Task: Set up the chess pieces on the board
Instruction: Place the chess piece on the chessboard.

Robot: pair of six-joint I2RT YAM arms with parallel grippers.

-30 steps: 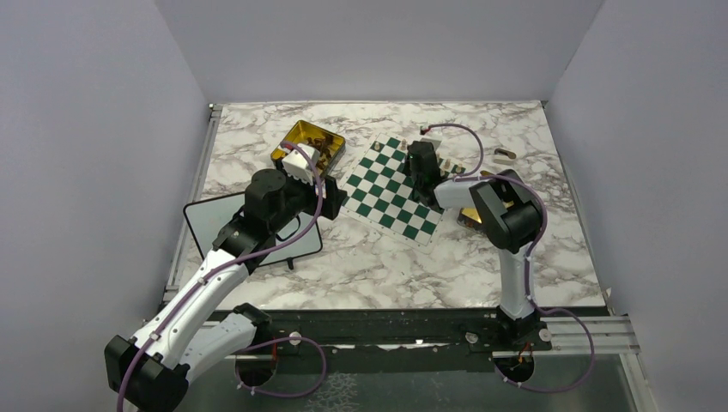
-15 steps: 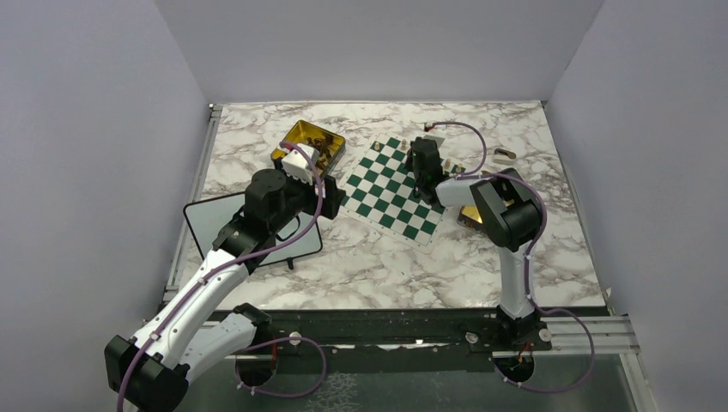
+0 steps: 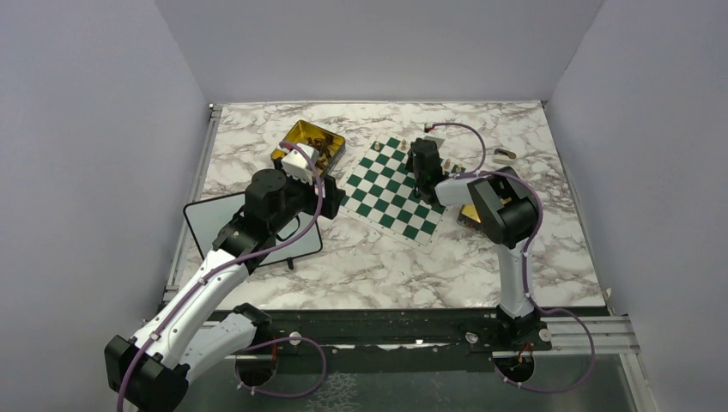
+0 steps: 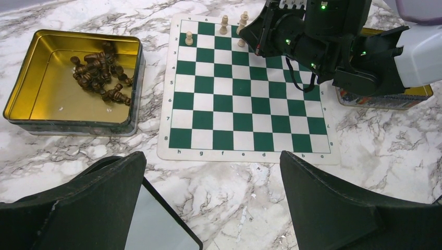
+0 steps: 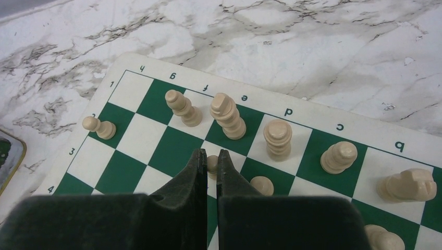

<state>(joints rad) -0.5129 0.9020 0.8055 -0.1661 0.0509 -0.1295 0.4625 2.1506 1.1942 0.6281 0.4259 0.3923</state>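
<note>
Marble table point(image 3: 386, 257): your right gripper point(image 5: 211, 152), empty and barely open by a pale pawn point(image 5: 212, 164), has edged up the board point(image 5: 173, 151) and settled; left gripper point(image 4: 211, 156) hangs wide apart.

One flat square board of dark green and white checks point(image 4: 245, 122) is here, and nine pale beige wooden chess pieces point(image 5: 228, 115) show on it in the right wrist view. There are two shiny gold rectangular tins point(image 4: 36, 83) and one black-framed whiteboard point(image 3: 206, 225). The small dark brown chess pieces point(image 4: 99, 78) lie in one heap, too tangled to count.
</note>
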